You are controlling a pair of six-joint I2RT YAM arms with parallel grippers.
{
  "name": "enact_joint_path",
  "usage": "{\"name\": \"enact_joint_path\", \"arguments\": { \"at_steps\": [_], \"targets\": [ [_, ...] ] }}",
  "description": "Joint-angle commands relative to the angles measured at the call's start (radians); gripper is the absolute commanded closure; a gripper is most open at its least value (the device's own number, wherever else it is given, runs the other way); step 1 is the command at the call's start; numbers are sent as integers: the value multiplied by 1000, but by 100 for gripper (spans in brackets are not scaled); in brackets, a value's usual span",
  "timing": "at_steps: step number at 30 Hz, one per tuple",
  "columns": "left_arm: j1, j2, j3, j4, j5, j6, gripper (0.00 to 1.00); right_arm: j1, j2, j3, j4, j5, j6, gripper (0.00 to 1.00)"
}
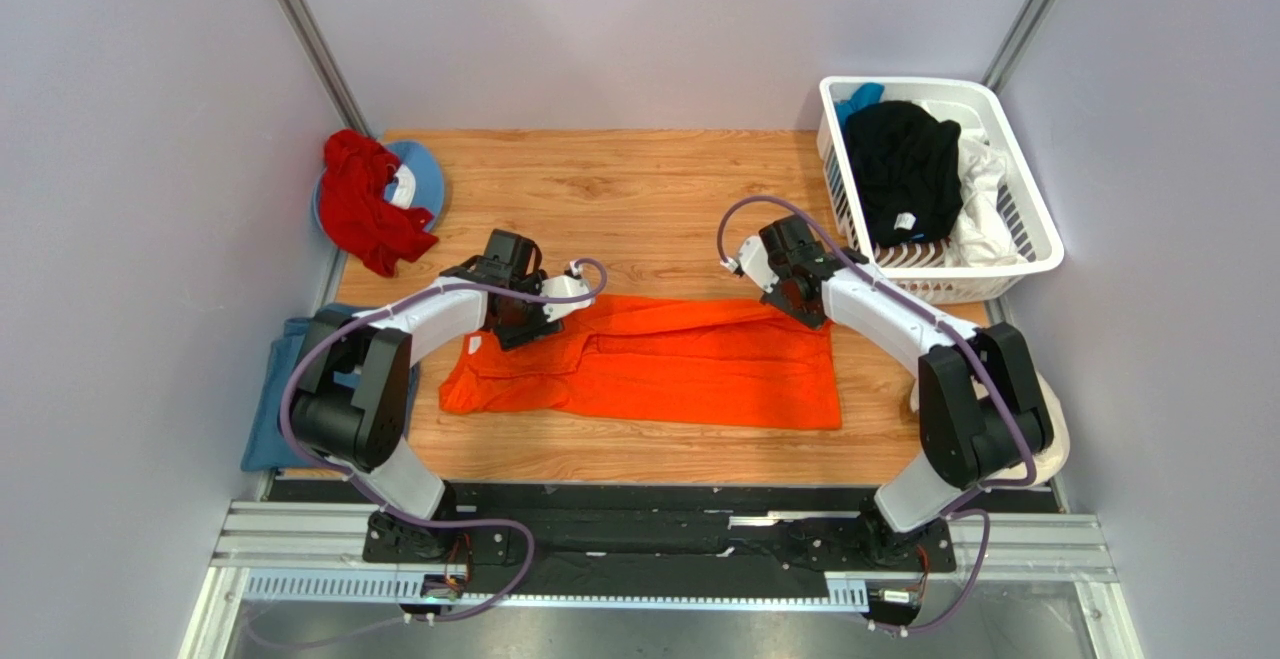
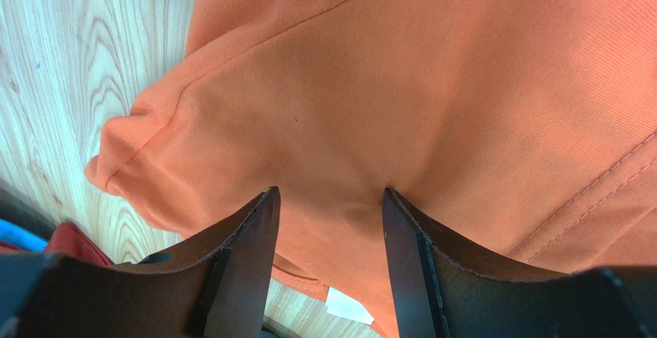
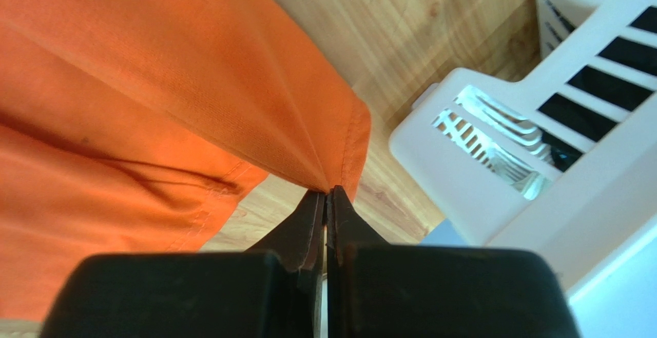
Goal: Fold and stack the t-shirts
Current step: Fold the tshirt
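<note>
Wood-grain desk [image 1: 646, 179] fills the space between pale grey walls, and the orange t-shirt [image 1: 676, 367] lies across its middle, partly folded lengthwise. The right end effector [image 3: 328, 193] is clenched on a thin bit of the shirt's far right edge, just beside the white basket [image 1: 1037, 247] that holds a black shirt [image 1: 902, 164] and a white shirt [image 1: 984, 187]. The left end effector [image 2: 328, 196] is released, its fingertips [image 2: 266, 199] resting on the cloth near the sleeve with nothing caught between them.

Risks, as I judge them:
- The right pinch takes only the hem, so a pull may slip it free.
- With the left side ungripped, a pull could drag the whole shirt instead of folding it.
- Closing the left fingers here may bunch several layers into a crease.
- A wide right swing could knock the basket.
</note>
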State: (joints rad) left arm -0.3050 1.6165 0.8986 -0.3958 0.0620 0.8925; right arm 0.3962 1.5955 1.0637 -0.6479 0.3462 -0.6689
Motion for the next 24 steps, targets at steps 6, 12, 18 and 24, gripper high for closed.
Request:
{"name": "enact_joint_path", "arguments": {
  "at_steps": [6, 12, 18, 24],
  "targets": [
    [7, 17, -10, -15, 2, 13, 39, 33, -63, -56, -45, -78, 81, 100],
    [7, 19, -10, -18, 4, 11, 39, 53, -60, -87, -45, -95, 97, 100],
    [7, 19, -7, -18, 2, 13, 39, 56, -81, -123, -53, -101, 101, 100],
    [7, 20, -7, -25, 6, 13, 39, 62, -101, -160, -50, -95, 103, 100]
  ]
}}
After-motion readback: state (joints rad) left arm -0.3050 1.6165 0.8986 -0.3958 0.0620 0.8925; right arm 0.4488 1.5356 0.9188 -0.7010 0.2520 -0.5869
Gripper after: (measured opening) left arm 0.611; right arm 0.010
